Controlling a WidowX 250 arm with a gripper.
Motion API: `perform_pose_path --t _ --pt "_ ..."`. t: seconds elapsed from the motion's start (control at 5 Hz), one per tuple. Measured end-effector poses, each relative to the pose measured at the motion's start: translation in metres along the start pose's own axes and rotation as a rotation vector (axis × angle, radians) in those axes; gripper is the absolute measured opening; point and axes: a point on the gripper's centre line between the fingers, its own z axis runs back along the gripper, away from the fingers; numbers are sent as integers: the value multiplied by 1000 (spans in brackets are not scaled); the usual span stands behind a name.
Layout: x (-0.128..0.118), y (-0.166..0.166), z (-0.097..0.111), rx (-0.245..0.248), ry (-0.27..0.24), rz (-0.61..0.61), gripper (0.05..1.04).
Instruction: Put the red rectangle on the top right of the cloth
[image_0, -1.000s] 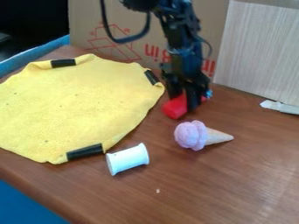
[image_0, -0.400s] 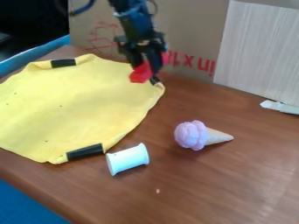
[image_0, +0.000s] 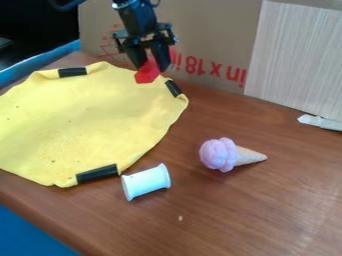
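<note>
Near the top, left of centre, the black gripper (image_0: 151, 64) hangs down, shut on the red rectangle (image_0: 147, 73). The red block sits between the fingers, its near end poking out below them. It appears over the upper right edge of the yellow cloth (image_0: 87, 120), close to the black strip at that corner. Whether the block touches the cloth, I cannot tell. The cloth lies spread on the left of the table, with black strips at several of its edges.
A white spool (image_0: 146, 182) lies beside the cloth's lower right corner. A toy ice cream cone (image_0: 230, 154) rests right of centre on the brown table (image_0: 234, 210). Behind stands a cardboard panel (image_0: 214, 35); a white object (image_0: 320, 122) is at the right edge.
The gripper has moved up and to the left with the red rectangle, from the wood right of the cloth to the cloth's upper right edge.
</note>
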Motion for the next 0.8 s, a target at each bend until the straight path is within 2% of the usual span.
perform_pose_path --t 0.4,0.6,0.8 --pt "10 25 -1 36 -61 218 555" --pt "7 34 -6 29 -54 308 555" --pt "-12 42 -24 69 -13 356 555"
